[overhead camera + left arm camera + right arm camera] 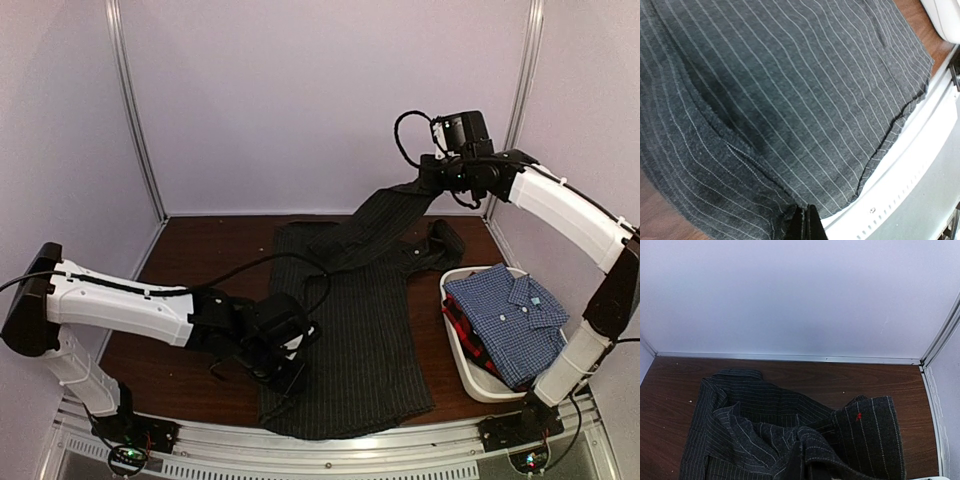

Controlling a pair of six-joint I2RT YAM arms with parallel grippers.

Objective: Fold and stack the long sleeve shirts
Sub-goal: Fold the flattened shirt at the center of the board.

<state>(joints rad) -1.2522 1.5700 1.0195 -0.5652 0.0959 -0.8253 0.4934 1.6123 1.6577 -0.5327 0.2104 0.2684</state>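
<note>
One black pinstriped shirt (360, 330) spread flat, sleeve held high by right hand (430, 183).

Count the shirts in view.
3: black pinstriped shirt spread on the table; blue checked shirt folded in the white tub; red shirt beneath it. More may be hidden there.

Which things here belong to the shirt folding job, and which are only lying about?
Job: black pinstriped shirt; blue check shirt; red-and-dark shirt beneath it.
Lying about: white tub holding those two; wooden table.
</note>
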